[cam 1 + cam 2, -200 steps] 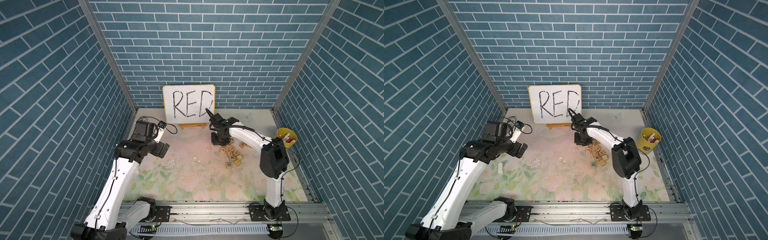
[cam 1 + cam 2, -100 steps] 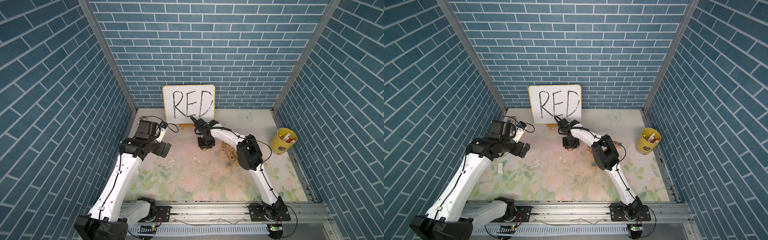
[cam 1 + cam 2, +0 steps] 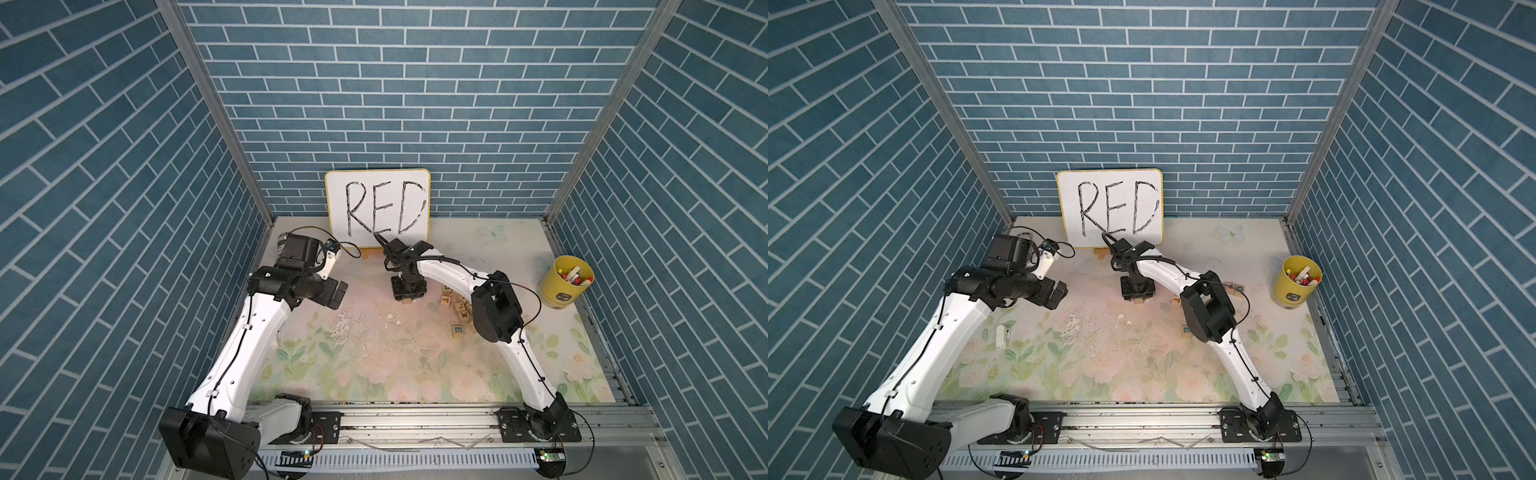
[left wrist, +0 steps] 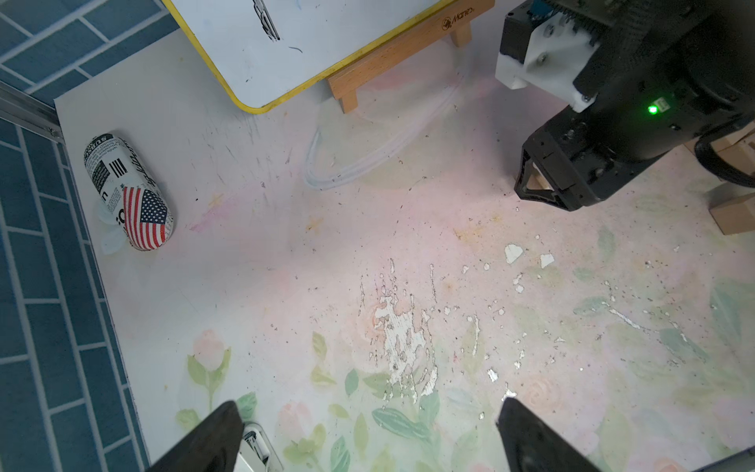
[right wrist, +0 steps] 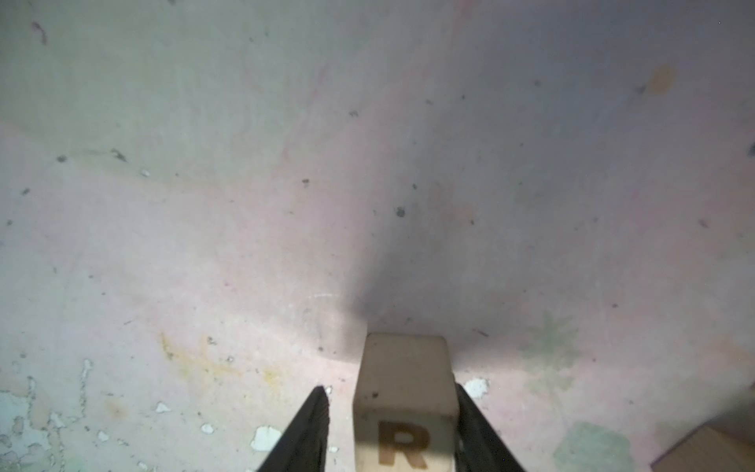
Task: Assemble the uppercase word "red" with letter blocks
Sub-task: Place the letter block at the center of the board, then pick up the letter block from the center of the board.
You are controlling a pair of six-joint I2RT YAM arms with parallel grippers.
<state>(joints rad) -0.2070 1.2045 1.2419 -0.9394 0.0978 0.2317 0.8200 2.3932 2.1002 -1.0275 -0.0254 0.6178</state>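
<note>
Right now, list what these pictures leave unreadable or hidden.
- Loose pale wooden letter blocks: in both top views the right arm covers part of the pile; most letters are too small.
- Pale wooden R block: right wrist view cuts it off at the frame edge; whether one of the black fingers touches it is unclear.
- Yellow cup: its contents are too small.

R block (image 5: 402,402): pale wooden cube, brown R face visible, resting on the surface, gap to one finger, other finger right beside it | remaining letter blocks (image 3: 456,309): loose cluster to its side, T, W and a blue E (image 3: 458,330) face up
</note>
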